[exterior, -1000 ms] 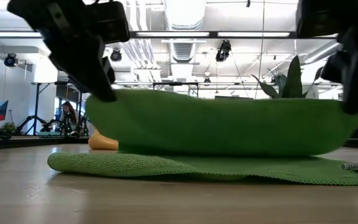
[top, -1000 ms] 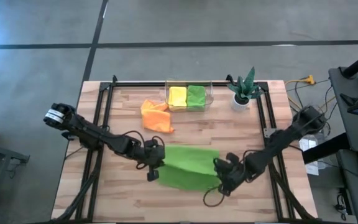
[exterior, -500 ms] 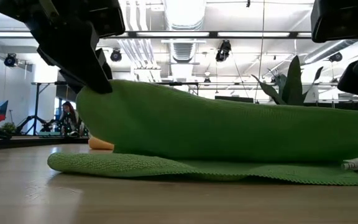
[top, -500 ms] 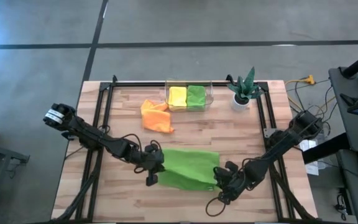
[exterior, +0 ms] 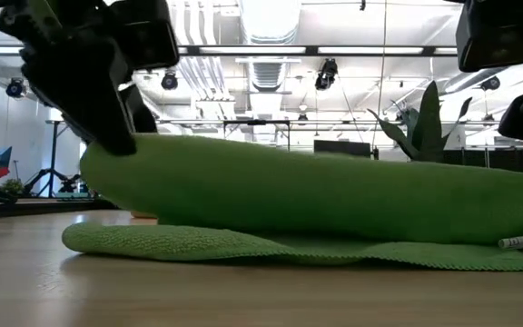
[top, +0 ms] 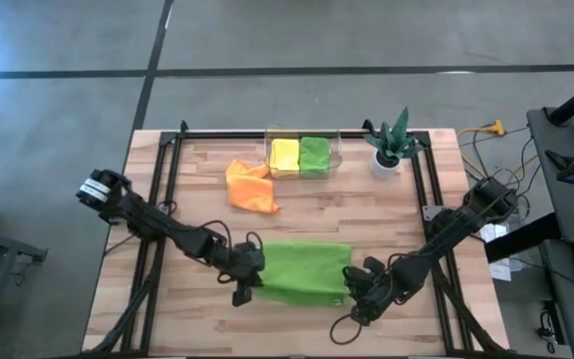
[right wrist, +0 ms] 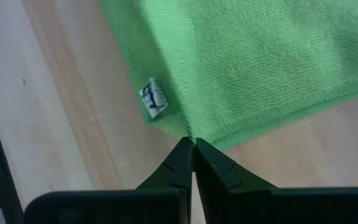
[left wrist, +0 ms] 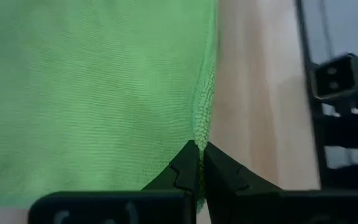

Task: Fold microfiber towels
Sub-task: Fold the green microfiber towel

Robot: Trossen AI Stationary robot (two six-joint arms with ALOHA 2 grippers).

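High view: a lime green microfiber towel [top: 302, 269] lies on the near-centre of the light wooden slatted table [top: 197, 170], doubled over on itself, with the upper layer drawn toward the table's near edge. The low view shows that upper layer arched above a flat bottom layer, higher at one end than the other.

The step in hand appears to be finishing the first fold. To do it well, the two pinched corners should come down level with each other and land squarely on the bottom layer's near corners, so the edges line up and no bulge stays trapped in the crease; only then should the grips let go.

The left gripper [top: 244, 286] sits at the towel's near-left corner, its jaws pressed together and pinching the hem, as the left wrist view shows. The right gripper [top: 355, 291] sits at the near-right corner, its jaws likewise closed on the edge just beside a small white label [right wrist: 153, 99].

Farther back, a crumpled orange cloth [top: 250, 185] rests on the boards. Beyond it, a clear plastic bin [top: 335, 152] holds a folded yellow towel [top: 284, 155] and a second folded green towel [top: 314, 154] side by side. A spiky green plant in a white pot [top: 388, 143] stands near the far-right corner.
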